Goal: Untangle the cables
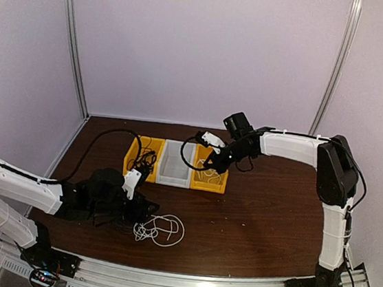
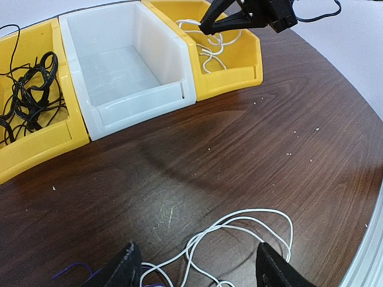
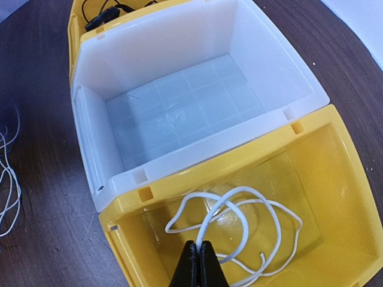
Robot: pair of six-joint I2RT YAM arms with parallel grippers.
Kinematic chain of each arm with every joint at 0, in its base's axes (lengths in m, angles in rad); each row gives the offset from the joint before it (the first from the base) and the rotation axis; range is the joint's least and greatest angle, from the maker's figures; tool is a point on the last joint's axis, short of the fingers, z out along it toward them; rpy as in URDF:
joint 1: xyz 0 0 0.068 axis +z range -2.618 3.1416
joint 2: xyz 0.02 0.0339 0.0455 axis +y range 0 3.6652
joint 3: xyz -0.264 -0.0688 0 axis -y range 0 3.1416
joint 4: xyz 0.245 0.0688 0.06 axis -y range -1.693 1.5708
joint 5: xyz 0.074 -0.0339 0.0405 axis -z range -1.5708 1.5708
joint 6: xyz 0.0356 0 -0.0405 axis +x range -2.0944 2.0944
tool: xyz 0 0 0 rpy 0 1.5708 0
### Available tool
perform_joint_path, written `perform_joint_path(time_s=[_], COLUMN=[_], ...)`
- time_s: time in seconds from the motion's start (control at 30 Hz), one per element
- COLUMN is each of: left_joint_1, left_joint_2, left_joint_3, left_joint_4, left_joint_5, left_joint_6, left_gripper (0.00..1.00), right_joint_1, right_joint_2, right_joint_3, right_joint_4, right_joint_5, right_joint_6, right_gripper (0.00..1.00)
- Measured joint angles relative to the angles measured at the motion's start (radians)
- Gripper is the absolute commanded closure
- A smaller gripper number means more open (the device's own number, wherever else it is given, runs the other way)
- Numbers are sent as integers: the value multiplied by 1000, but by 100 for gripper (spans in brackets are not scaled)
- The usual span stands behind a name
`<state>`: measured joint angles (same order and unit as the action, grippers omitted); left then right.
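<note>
Wide-spread left gripper (image 2: 197, 256) poised right over loose thin white cable (image 1: 143, 231) on dark wooden table (image 2: 269, 119), loops running rightward; far nearer than pinched-closed right gripper (image 3: 198, 245) above yellow plastic bin (image 3: 350, 200).

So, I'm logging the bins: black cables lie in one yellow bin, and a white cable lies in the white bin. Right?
Not quite. The white bin is empty; the white cable lies in the other yellow bin, as the right wrist view shows. The black cables do lie in one yellow bin.
</note>
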<state>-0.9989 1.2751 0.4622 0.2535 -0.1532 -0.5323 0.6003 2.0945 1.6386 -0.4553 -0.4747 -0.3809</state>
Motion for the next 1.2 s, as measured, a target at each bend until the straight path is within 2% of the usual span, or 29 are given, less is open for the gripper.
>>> perform_joint_path(time_s=[0.33,0.7,0.83,1.03,1.2], left_joint_1=[0,0,5,37,90], left_joint_2=[0,-19,-36,-47,-53], left_joint_3=[-4,-10,-12,-12,-13], left_joint_4=[-1,-13,-20,-30,-49], left_joint_5=[-5,-27,-36,-45,-53], left_joint_6=[-5,-12,-12,-12,-24], left_gripper=[33,31,29,28,31], right_joint_1=[6,18,18,18,40], right_joint_2=[124,142,64,-138,-366], right_joint_3=[138,173,163,122,-117], right_joint_4=[-95,-146,-177,-199,-127], right_joint_5=[96,166,182,182,65], right_joint_6=[32,52,48,39,-32], right_gripper=[100,69,61,60,61])
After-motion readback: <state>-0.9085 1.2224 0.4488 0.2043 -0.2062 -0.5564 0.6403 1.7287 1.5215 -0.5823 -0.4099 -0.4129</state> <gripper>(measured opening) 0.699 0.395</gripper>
